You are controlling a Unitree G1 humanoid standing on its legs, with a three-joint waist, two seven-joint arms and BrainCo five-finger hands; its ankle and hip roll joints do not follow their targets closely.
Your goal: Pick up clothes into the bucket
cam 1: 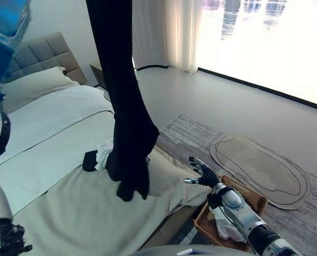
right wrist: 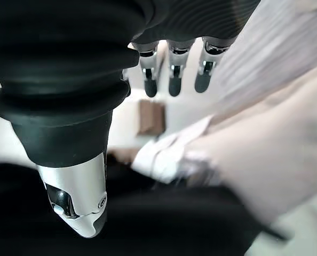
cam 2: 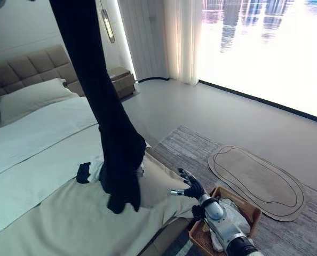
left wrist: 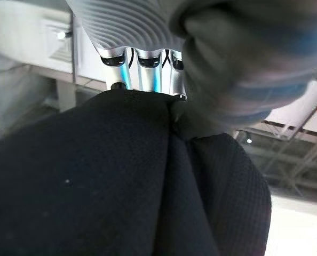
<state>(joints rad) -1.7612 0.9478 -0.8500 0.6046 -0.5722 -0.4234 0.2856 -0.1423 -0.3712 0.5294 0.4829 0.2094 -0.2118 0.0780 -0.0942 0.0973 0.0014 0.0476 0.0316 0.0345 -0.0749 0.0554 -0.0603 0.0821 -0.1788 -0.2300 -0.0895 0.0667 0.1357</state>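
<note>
My left hand (left wrist: 142,69) is raised high, its fingers curled into the top of a long black garment (cam 1: 124,106) that hangs straight down from my grip. The garment's lower end hangs free above the foot of the bed (cam 1: 68,213), in front of a small pile of black and white clothes (cam 1: 97,159) lying there. My right hand (cam 1: 203,173) reaches forward low beside the bed's corner, fingers spread and relaxed, holding nothing, near the hanging cloth but apart from it. Beneath my right forearm, on the striped rug (cam 1: 180,130), sits the brown basket (cam 1: 257,200) with a white cloth (cam 1: 225,226) in it. An oval mat (cam 1: 260,168) lies beyond the basket.
</note>
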